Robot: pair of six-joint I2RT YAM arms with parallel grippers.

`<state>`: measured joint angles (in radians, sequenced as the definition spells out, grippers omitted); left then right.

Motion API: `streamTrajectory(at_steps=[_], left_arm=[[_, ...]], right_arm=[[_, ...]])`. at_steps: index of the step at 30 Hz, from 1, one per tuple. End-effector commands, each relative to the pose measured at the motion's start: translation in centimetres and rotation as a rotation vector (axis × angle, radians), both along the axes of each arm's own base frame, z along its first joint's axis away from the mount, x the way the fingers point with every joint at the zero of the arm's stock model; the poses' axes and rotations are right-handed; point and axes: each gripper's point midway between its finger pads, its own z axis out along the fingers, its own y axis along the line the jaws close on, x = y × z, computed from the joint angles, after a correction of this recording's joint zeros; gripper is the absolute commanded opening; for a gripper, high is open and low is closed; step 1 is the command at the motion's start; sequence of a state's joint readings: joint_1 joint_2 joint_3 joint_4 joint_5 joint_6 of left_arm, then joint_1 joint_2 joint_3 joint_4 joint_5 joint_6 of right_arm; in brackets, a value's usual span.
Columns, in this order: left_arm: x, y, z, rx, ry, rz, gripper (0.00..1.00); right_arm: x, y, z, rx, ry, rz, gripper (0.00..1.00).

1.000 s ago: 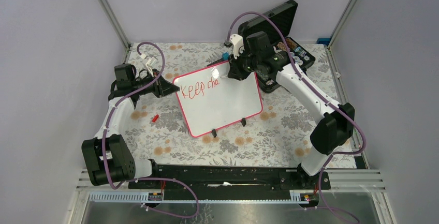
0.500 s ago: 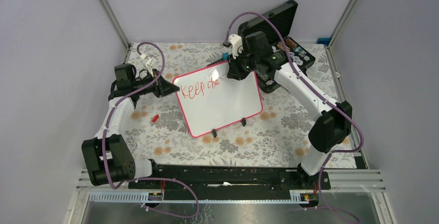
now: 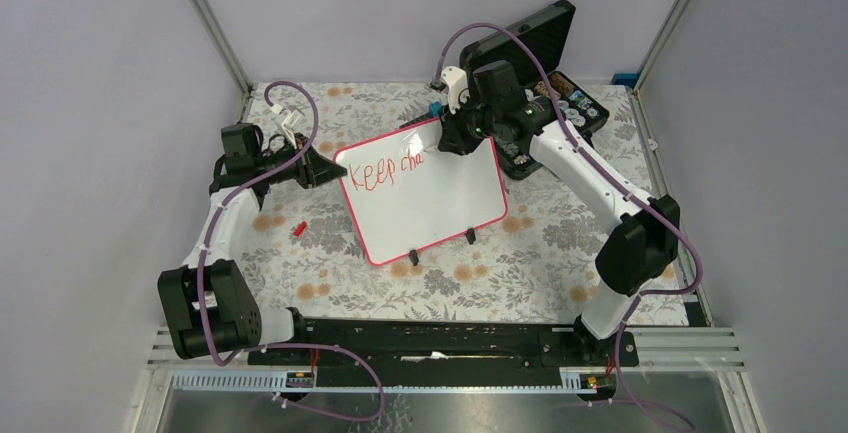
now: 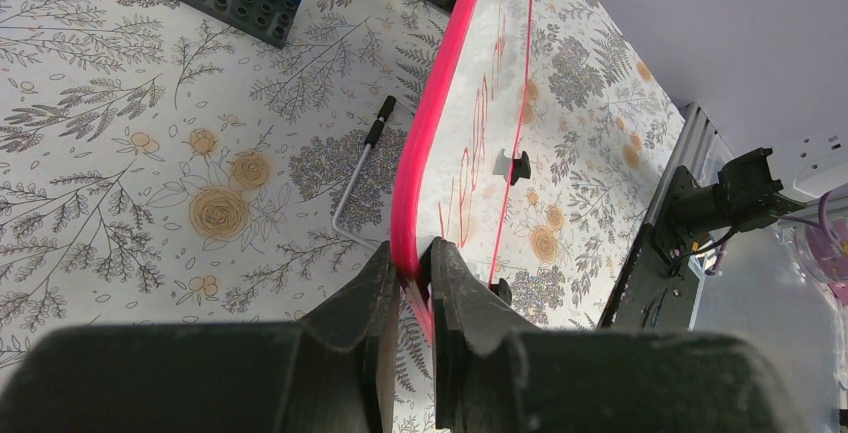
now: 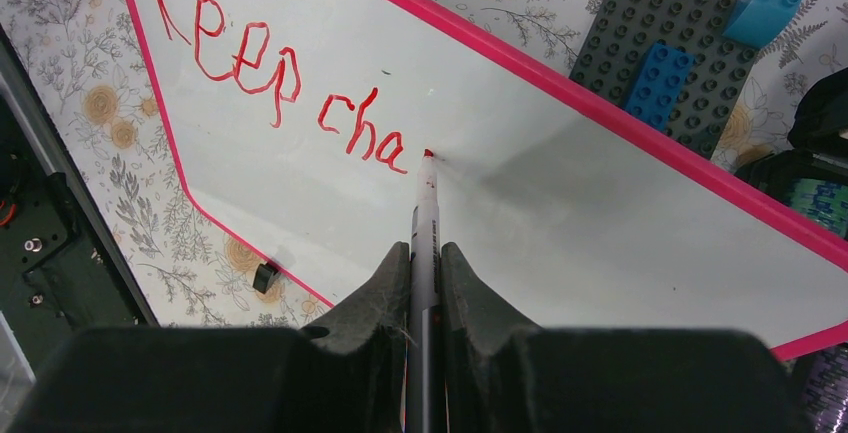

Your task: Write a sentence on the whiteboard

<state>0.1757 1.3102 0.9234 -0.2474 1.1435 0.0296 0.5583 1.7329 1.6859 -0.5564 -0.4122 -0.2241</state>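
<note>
The whiteboard [image 3: 425, 193] with its red-pink frame stands tilted on two black feet mid-table. Red writing [image 5: 285, 88] on it reads "Keep cha". My left gripper [image 4: 412, 265] is shut on the board's left frame edge [image 4: 425, 143]. My right gripper [image 5: 427, 258] is shut on a grey marker [image 5: 425, 223]. The marker's red tip touches the board just right of the last "a". In the top view the right gripper [image 3: 455, 138] is at the board's upper right, the left gripper [image 3: 325, 168] at its left edge.
An open black case [image 3: 540, 63] stands behind the right arm. A grey baseplate with blue bricks [image 5: 675, 58] lies behind the board. The board's metal wire stand leg is behind it, and a small red cap [image 3: 298, 226] lies on the flowered cloth to the left.
My right gripper has barely moved between the oldest frame and now. The writing looks the same. The left arm has not moved.
</note>
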Motion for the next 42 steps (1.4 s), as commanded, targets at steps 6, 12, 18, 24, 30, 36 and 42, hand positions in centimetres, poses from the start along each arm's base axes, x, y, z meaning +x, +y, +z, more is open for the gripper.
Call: streamTrajectory(at_steps=[6,12,18,24,30,36,42], left_arm=[[0.4,-0.3,0.9,0.043,-0.108,-0.030,0.00],[0.4,-0.3,1.0,0.044,-0.109,-0.028,0.00],[0.4,-0.3,0.9,0.044,-0.108,-0.029,0.00],[0.4,-0.3,0.9,0.044,-0.107,-0.028,0.00],[0.4,-0.3,0.9,0.045,-0.108,-0.028,0.00],[0.4,-0.3,0.9,0.045,-0.108,-0.027,0.00],[0.4,-0.3,1.0,0.045,-0.109,-0.027,0.00]], right_arm=[[-0.1,1.0,1.1,0.027,-0.021,0.028,0.00],[-0.4,1.0,0.7,0.022,-0.014,0.036,0.00],[-0.6,0.7,0.6,0.015,-0.017,0.036,0.00],[-1.0,0.6,0.2,0.011,-0.010,0.043,0.00],[-1.1,0.4,-0.2,0.000,-0.005,0.044,0.00],[-0.9,-0.1,-0.1,-0.017,-0.027,0.025,0.00],[-0.7,-0.8,0.2,-0.028,-0.044,0.005,0.00]])
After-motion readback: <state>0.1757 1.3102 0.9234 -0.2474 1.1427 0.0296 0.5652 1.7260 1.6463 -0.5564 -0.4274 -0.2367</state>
